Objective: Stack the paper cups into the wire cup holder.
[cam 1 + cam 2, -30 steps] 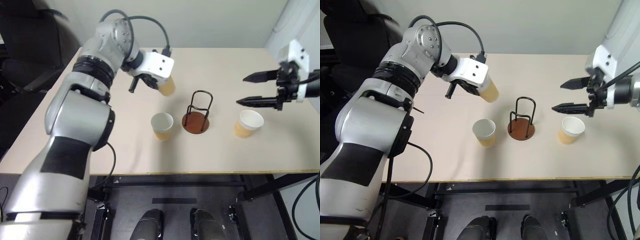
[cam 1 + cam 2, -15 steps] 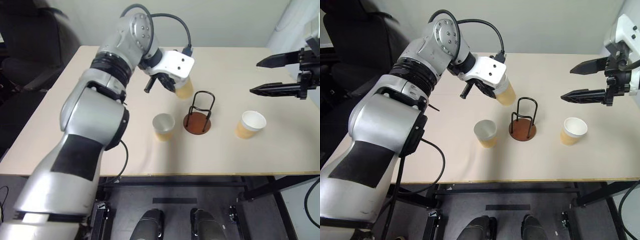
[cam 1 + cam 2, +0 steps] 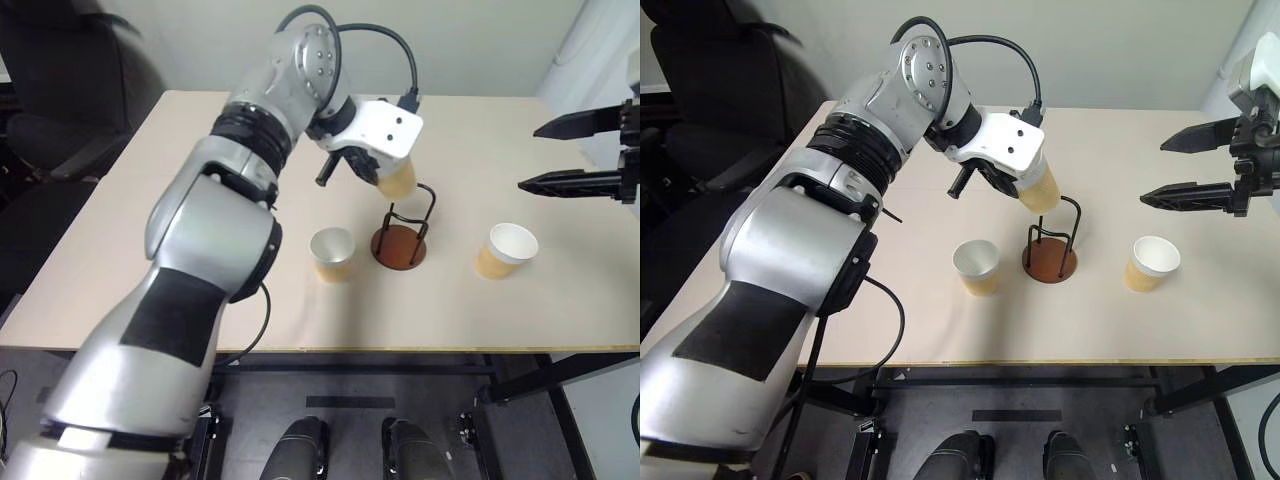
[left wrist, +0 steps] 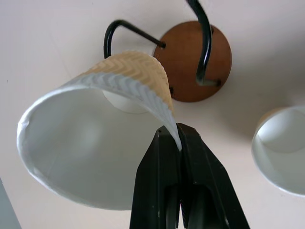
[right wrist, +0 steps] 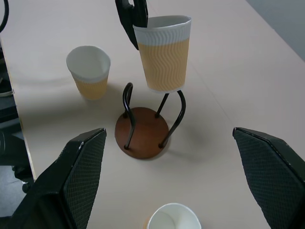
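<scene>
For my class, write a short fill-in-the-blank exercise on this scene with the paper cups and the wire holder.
1. The left gripper pinches a cup by its ____.
2. That cup hangs above the ____, not yet inside it.
3. ____ more cups stand on the table.
4. The right gripper is ____ and holds nothing.

Missing words: rim; holder; Two; open

Wire cup holder (image 3: 400,236) top blocked by held cup (image 3: 397,178); open desk (image 3: 520,140) around, standing cups (image 3: 332,253) (image 3: 508,249) flank it.

Wire cup holder (image 3: 399,243) between two cups (image 3: 332,253) (image 3: 506,250)
</scene>
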### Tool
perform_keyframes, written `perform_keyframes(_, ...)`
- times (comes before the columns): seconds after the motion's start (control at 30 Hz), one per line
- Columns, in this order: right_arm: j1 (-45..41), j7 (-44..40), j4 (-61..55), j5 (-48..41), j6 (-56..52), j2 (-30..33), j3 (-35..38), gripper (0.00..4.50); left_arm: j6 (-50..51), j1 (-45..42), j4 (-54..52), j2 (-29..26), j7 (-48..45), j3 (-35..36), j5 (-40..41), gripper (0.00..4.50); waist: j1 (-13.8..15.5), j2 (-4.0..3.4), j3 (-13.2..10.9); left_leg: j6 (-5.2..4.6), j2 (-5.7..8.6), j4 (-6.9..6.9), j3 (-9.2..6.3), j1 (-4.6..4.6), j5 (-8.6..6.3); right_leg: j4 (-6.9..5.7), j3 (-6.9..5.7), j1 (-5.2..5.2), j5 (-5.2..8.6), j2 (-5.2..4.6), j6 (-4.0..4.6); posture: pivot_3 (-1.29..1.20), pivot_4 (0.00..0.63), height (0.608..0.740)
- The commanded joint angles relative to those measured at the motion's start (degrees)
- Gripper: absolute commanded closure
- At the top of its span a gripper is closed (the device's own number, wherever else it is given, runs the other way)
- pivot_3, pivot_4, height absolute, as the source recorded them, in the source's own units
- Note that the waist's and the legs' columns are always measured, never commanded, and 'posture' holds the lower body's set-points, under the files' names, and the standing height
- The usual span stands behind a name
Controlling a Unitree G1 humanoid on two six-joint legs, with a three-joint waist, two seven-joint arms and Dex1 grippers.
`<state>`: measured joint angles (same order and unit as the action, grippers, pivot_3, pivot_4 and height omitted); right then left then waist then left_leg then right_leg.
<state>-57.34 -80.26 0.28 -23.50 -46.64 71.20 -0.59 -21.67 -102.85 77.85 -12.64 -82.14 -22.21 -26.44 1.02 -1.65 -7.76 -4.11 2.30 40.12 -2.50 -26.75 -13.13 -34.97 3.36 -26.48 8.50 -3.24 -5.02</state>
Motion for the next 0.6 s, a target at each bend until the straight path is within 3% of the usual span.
perform_keyframes(0.03, -0.2, 0.2, -1.4, -1.0, 0.1, 1.7, 2.9, 0.17, -0.1, -2.6, -0.5, 0.8, -0.2, 1.2, 0.9, 4.45, 0.0, -0.01, 0.0, -0.06, 0.01, 0.02, -0.01, 0.0, -0.04, -0.01, 0.01, 0.01, -0.02, -0.02, -0.04, 0.0, 0.15, 0.74)
perform_keyframes(0.6, 1.5, 1.4, -2.8, -2.2, -0.7, 2.6, 4.0, 0.17, -1.8, -3.0, -0.5, 1.7, 1.6, -0.7, -1.1, 4.45, 0.2, 0.0, 0.0, 0.06, 0.0, 0.07, 0.02, 0.03, 0.05, -0.02, -0.01, 0.06, -0.07, 0.01, -0.19, 0.0, 0.15, 0.74)
